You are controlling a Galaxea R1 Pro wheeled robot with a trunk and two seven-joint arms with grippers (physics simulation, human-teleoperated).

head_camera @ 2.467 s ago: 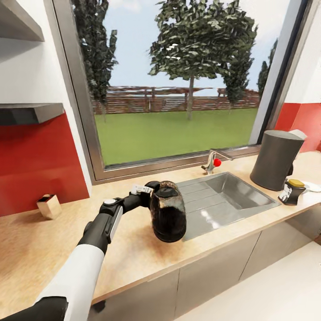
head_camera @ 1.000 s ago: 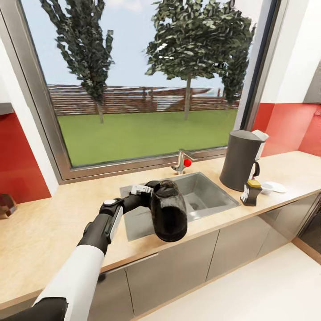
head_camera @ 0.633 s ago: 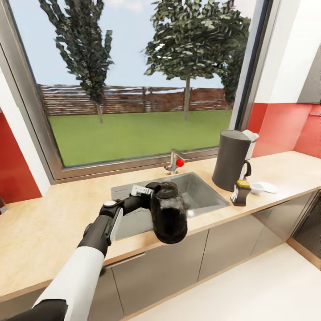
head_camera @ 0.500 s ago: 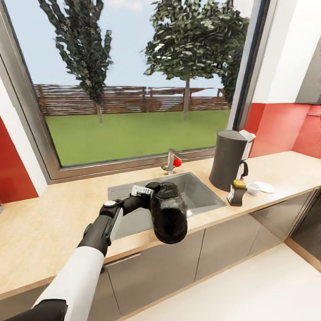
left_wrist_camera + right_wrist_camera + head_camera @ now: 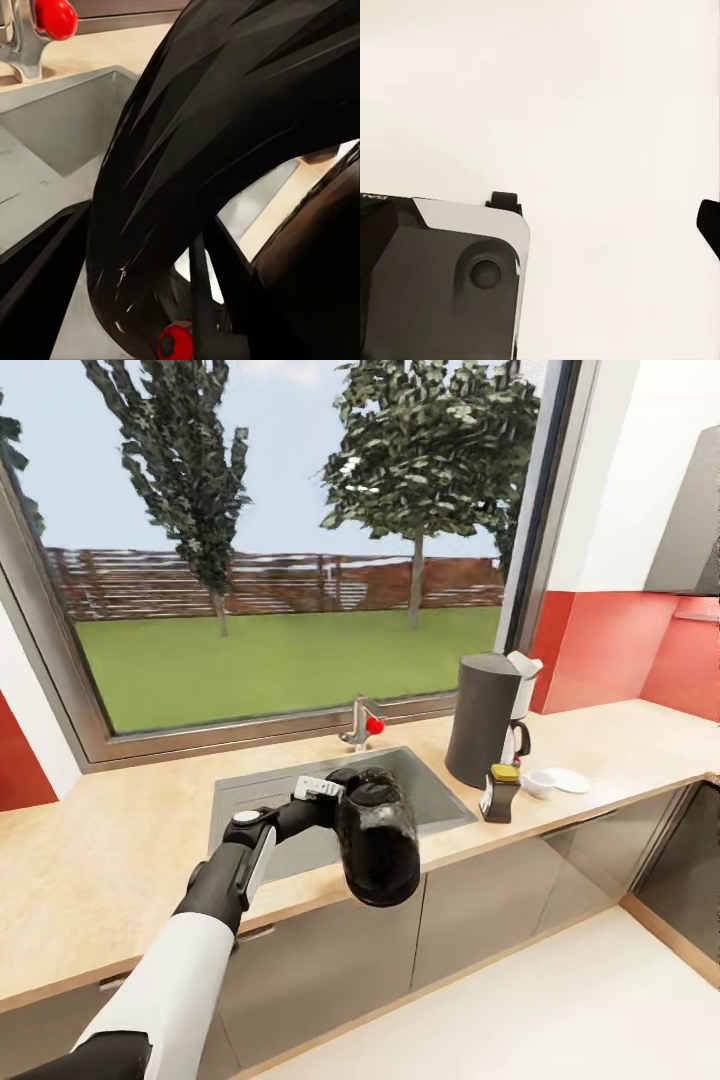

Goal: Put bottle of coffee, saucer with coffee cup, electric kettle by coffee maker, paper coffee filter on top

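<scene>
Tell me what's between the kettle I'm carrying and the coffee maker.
In the head view, the steel sink and a strip of countertop lie between the electric kettle and the coffee maker; nothing stands there.

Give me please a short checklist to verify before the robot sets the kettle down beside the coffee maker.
1. Left gripper holds electric kettle by its handle: ok.
2. Kettle already near coffee maker: not ok, it hangs at the sink.
3. Bottle of coffee stands by the maker: ok.
4. Coffee cup sits on saucer: not ok.
5. Bare kitchen countertop remains right of the saucer: ok.
</scene>
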